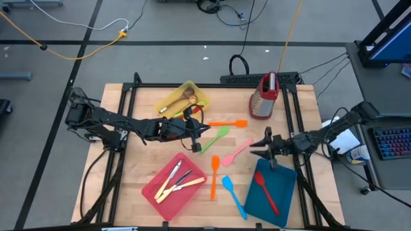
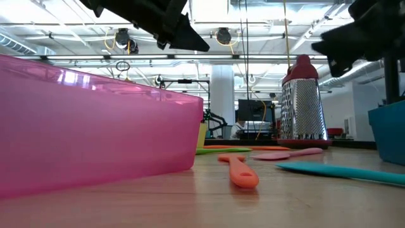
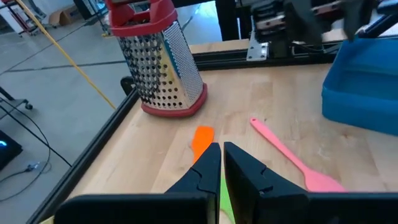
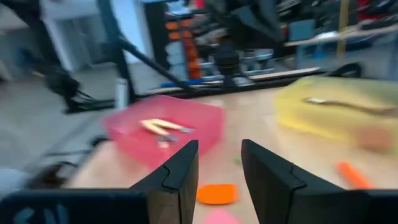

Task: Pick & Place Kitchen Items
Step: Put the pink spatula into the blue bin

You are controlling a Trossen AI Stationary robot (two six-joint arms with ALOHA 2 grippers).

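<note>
My left gripper hangs shut over the table's middle, above the green spoon, with nothing between its fingers. My right gripper stands open and level, off the table, beside the blue tray, holding nothing. An orange spatula, a pink spoon, an orange spoon and a blue spatula lie flat on the wood. A red spatula lies in the blue tray. Wooden spoons rest in the yellow tray. Pale-handled cutlery lies in the pink-red tray.
A steel grater with a red top stands upright at the far right of the table. A black frame rail runs along the table's edges. Bare wood lies between the pink-red tray and the left rail.
</note>
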